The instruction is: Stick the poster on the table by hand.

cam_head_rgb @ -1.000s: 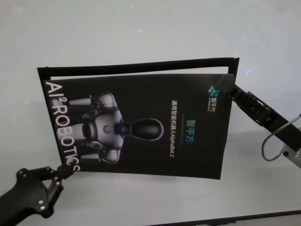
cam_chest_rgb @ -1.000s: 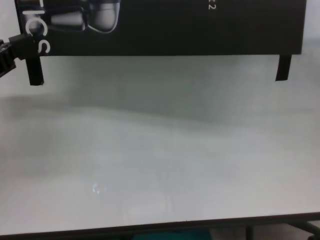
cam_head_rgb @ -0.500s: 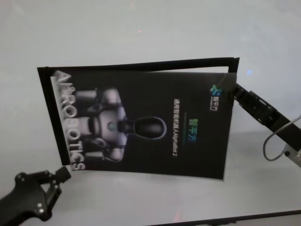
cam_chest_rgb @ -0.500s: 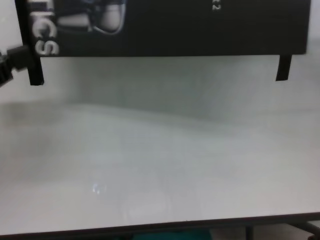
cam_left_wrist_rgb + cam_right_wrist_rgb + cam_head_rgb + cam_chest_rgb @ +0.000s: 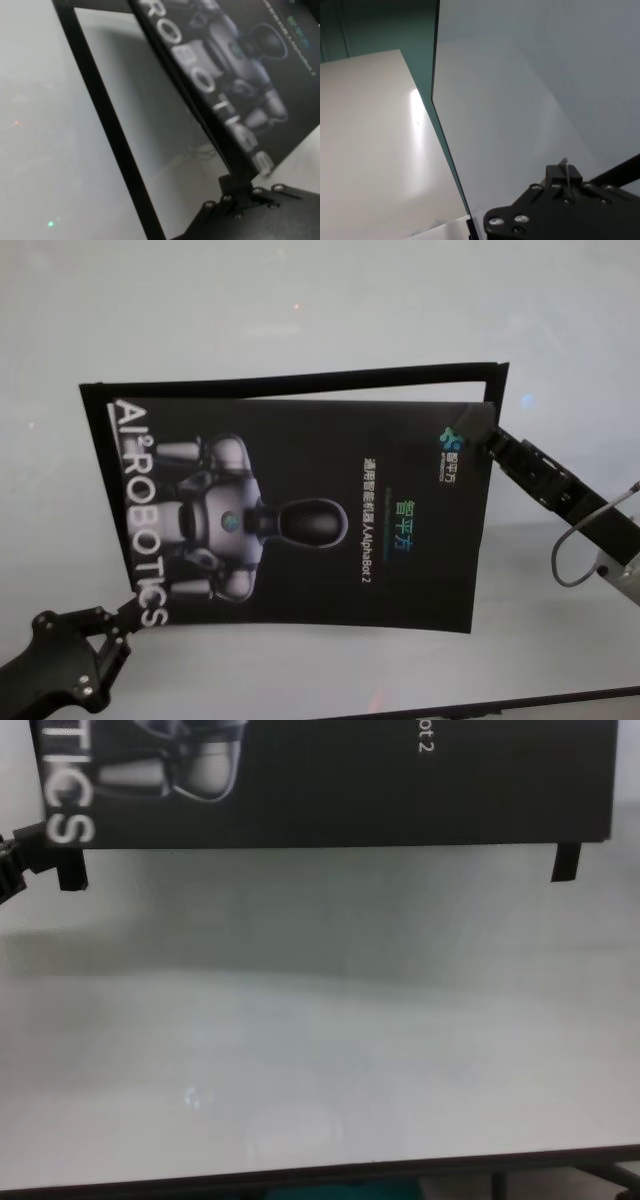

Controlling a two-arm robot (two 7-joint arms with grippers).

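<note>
The poster, a smooth black rectangular sheet printed with white lettering and a grey robot figure, hangs above the glossy white tabletop, inside a thin black frame outline. The left gripper pinches its near-left corner; the right gripper pinches the far-right corner. Bare tabletop lies open in front of the poster's near edge and beyond the frame.
</note>
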